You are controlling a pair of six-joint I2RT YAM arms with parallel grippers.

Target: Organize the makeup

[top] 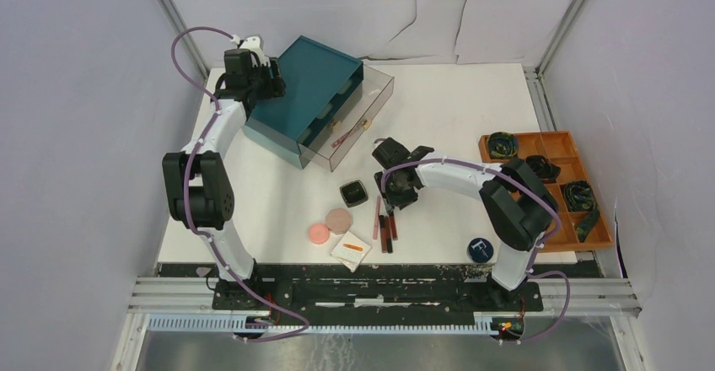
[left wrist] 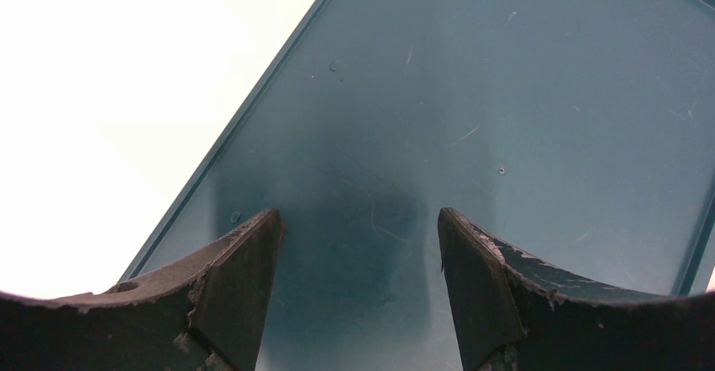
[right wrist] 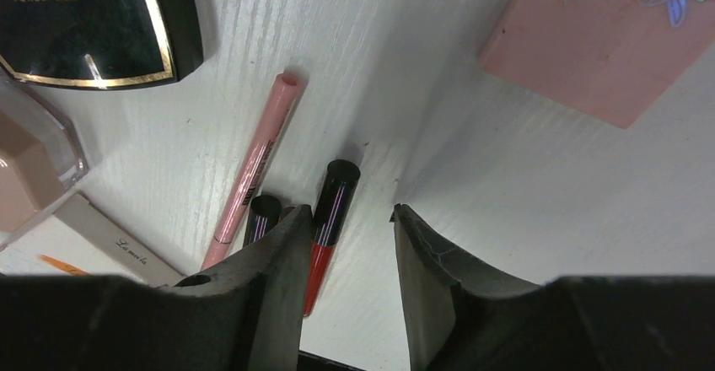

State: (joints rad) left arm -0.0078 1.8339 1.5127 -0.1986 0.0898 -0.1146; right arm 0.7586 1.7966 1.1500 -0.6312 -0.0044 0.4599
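right gripper [right wrist: 347,244] part-open, empty; red stick [right wrist: 333,202] lies at 10 o'clock of the gap, just beside one finger [right wrist: 278,261]. left gripper [left wrist: 358,253] wide, empty, over teal box [left wrist: 506,93]. orange tray [top: 556,145] holds dark bundles [top: 503,145].

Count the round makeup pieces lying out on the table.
3. A pink disc and a beige disc lie side by side near the front centre. A dark-blue tin sits at the front right. The teal drawer box could hide more.
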